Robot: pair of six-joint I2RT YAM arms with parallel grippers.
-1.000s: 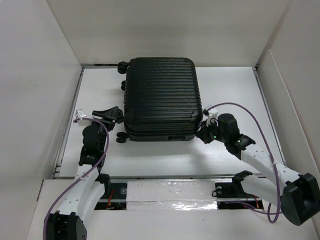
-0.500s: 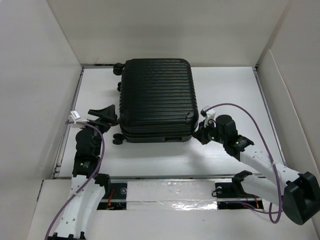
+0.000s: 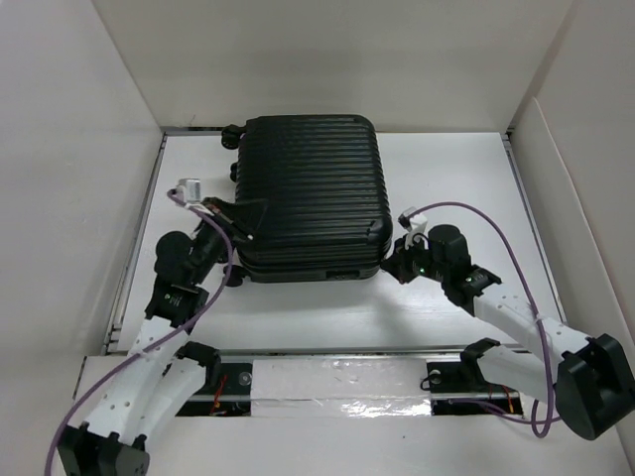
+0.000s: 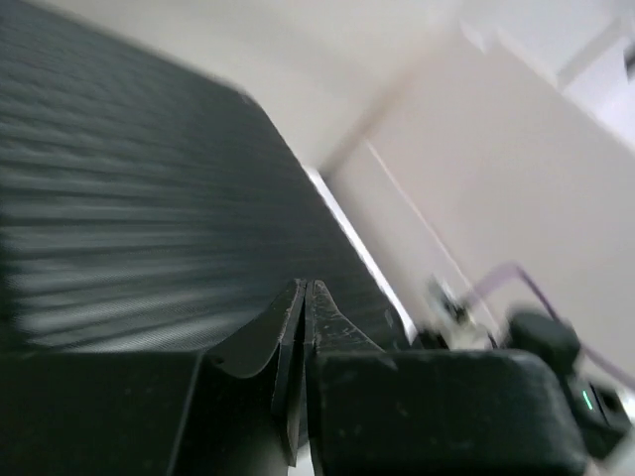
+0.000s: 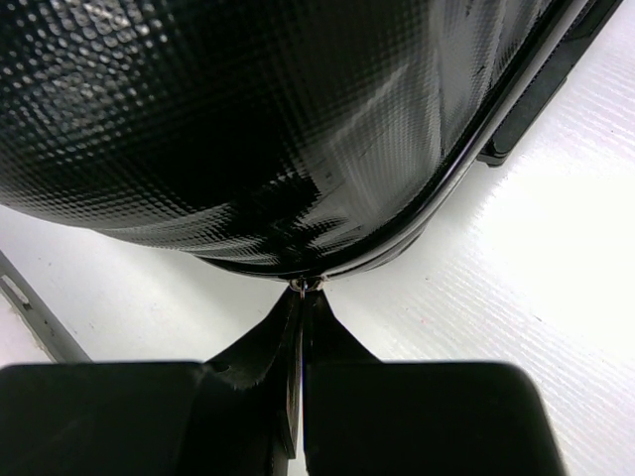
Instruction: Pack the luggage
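Observation:
The luggage [image 3: 308, 188] is a black ribbed suitcase lying flat and closed in the middle of the white table. My left gripper [image 3: 243, 228] is shut and empty, its fingertips over the near-left corner of the ribbed top shell [image 4: 149, 218]; the left wrist view shows the gripper [image 4: 303, 286] with its jaws pressed together. My right gripper [image 3: 394, 266] is at the suitcase's near-right corner. In the right wrist view it [image 5: 305, 290] is shut with its tips against the edge of the glossy shell [image 5: 248, 119].
Caster wheels [image 3: 234, 134] [image 3: 234, 281] stick out on the suitcase's left side. White walls [image 3: 60, 198] enclose the table on the left, back and right. A taped rail [image 3: 337, 382] runs along the near edge between the arm bases.
My left gripper has moved from beside the suitcase's left wheel up onto its near-left top corner and has shut. The suitcase and my right gripper shifted slightly left.

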